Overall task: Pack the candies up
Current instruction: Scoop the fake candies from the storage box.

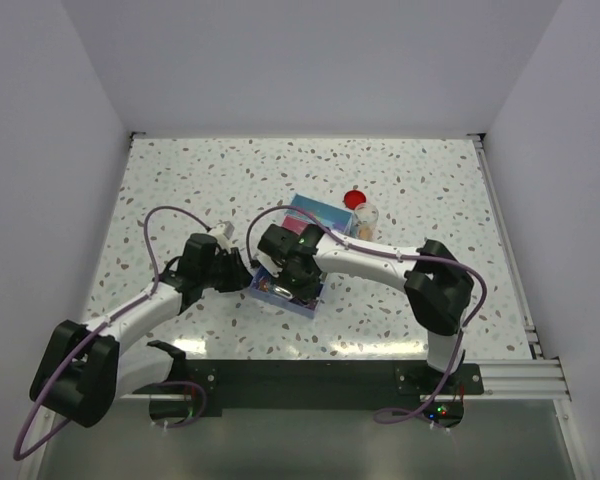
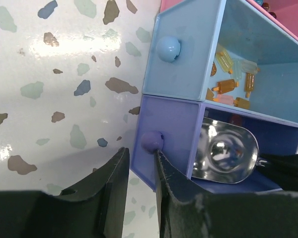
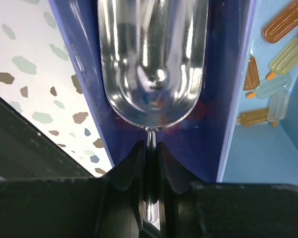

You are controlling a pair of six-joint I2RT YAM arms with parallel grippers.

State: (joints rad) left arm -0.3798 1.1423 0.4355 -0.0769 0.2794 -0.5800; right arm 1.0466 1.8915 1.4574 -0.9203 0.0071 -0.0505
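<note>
Right end effector (image 3: 150,148) pinched scoop (image 3: 151,59) by handle, bowl ahead in purple drawer (image 3: 213,99). Candies (image 3: 252,73) to its right, in blue drawer (image 3: 268,163). Left end effector (image 2: 139,158) flanked knob (image 2: 151,141), grip unclear. Risk: thin handle might twist, spilling load.

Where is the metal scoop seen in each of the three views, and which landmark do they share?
Top external: not discernible; the right end effector covers that spot.
Left wrist: metal scoop lower right, lying in the purple drawer.
Right wrist: top centre, its handle clamped by the right end effector.
Shared landmark: the purple drawer, under the arms in the top view.
</note>
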